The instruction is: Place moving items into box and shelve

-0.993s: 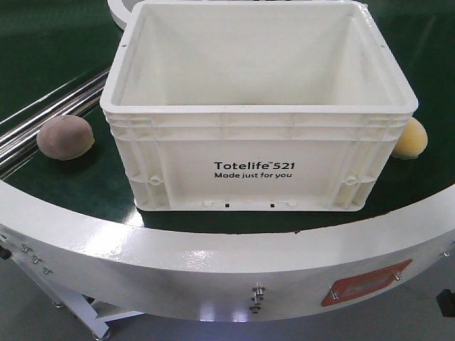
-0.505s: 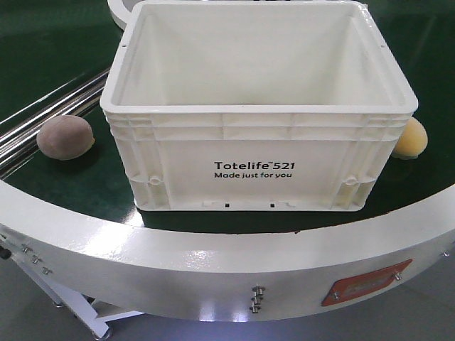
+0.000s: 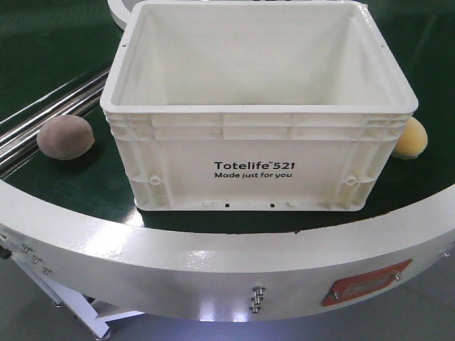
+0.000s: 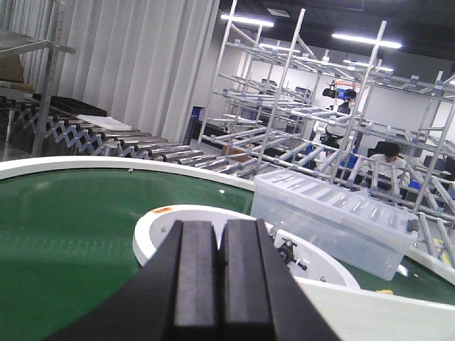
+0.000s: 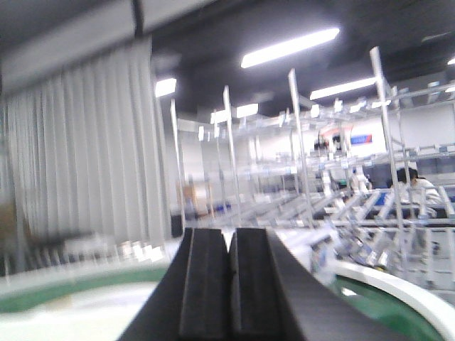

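Front view: white box [image 3: 259, 153] upright on the green belt [image 3: 57, 57], open top up, black "Totelife 521" print facing 6 o'clock. At 9 o'clock of the box, brownish-purple fruit [image 3: 65, 137] resting on the belt, apart from the box wall and just beside the metal rollers [image 3: 50, 114]. At 3 o'clock, yellow-orange fruit [image 3: 412, 137] on the belt, partly hidden behind the box's corner; touching it or not, cannot tell. Both fruits outside the box. At 6 o'clock, curved white rim [image 3: 213, 256] with a red label [image 3: 366, 282] toward 5 o'clock. Left wrist view: left gripper [image 4: 218, 238] with pads pressed together, holding nothing, above the belt; clear lidded bin [image 4: 334, 220] toward 2 o'clock. Right wrist view, blurred: right gripper [image 5: 232, 245] likewise closed pad to pad, clamped on nothing.
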Robot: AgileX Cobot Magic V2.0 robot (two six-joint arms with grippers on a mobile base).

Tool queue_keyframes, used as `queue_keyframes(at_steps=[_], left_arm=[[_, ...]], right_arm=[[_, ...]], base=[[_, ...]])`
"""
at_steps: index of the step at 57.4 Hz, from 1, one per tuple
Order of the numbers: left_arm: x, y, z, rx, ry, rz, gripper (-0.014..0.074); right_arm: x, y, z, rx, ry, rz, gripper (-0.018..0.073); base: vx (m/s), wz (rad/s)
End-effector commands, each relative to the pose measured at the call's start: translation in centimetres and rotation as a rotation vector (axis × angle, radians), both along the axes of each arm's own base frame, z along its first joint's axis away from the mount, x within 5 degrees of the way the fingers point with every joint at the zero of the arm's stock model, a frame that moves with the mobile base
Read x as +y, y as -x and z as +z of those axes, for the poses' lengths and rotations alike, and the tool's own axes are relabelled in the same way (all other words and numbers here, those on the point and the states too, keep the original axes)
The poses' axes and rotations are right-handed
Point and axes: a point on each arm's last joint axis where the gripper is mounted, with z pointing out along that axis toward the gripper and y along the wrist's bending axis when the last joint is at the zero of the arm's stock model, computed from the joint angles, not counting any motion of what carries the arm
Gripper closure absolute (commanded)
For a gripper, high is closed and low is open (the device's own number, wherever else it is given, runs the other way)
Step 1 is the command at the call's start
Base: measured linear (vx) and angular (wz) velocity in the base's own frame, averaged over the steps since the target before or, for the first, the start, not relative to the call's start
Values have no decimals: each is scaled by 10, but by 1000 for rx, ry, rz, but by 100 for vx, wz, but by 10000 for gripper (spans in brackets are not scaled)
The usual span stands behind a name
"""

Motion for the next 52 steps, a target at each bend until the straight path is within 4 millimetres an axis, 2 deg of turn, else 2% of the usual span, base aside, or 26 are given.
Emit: queue_keyframes(at_steps=[1,7,11,20,24,29,43,48,52], left_arm=[[0,-4,13,-66,10,-1,603],[0,-14,5,7,9,-3,600],[-1,-24,-2,62,7,-4,600],[-1,-45,-14,143,6,-4,593],[-1,-54,-19,169,6,-4,588],[-2,-61,-24,196,5,-5,565],[-2,-87,-37,220,5,-1,461],[-2,-96,-40,194,6,2,447],[-2,-105,-42,172,6,5,447]], right_arm=[[1,-18,42,47,119,-22,568],[1,-48,72,136,117,12,568],[3,-69,84,221,103,47,568],[4,-120,84,468,56,112,568],[3,-134,81,547,53,111,568],[2,-144,78,610,-2,114,568],[2,-144,76,617,-51,118,568],[1,-144,76,617,-16,101,568],[-5,-145,75,624,80,33,566]], base=[[0,0],[0,0],[0,0],[0,0],[0,0],[0,0],[0,0],[0,0],[0,0]])
